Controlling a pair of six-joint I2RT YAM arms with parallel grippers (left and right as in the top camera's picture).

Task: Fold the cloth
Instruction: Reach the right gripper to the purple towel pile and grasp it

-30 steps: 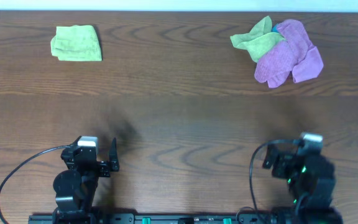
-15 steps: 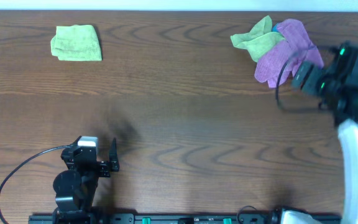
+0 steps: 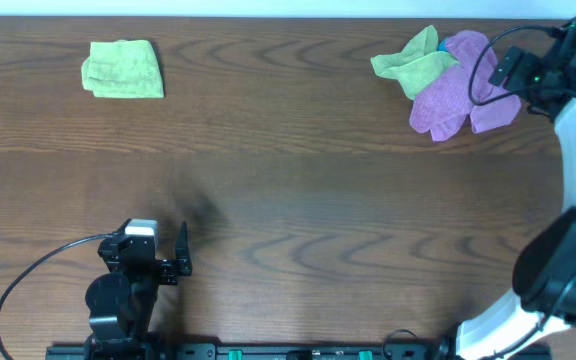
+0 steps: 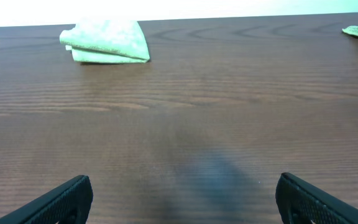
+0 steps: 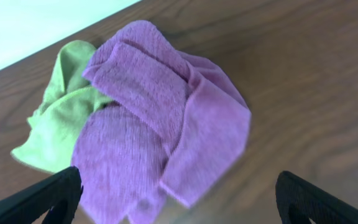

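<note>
The lilac-purple cloth (image 3: pixel 460 92) lies crumpled at the far right of the table, partly over a light green cloth (image 3: pixel 413 62). In the right wrist view the purple cloth (image 5: pixel 160 118) fills the middle in bunched layers; no white tag shows. My right gripper (image 3: pixel 506 72) is open and empty, hovering at the cloth's right edge, its fingers (image 5: pixel 179 185) spread wide above the cloth's near edge. My left gripper (image 3: pixel 181 250) is open and empty at the near left, far from the cloth; its fingers (image 4: pixel 184 186) are over bare wood.
A folded light green cloth (image 3: pixel 124 70) lies at the far left, also in the left wrist view (image 4: pixel 107 41). The crumpled green cloth (image 5: pixel 58 121) touches the purple one. The table's back edge (image 3: pixel 288 17) runs just behind both piles.
My right arm swung from its rest spot at the near right out to the far right, and its gripper now hovers by the purple cloth. The left arm and the cloths have not moved.
</note>
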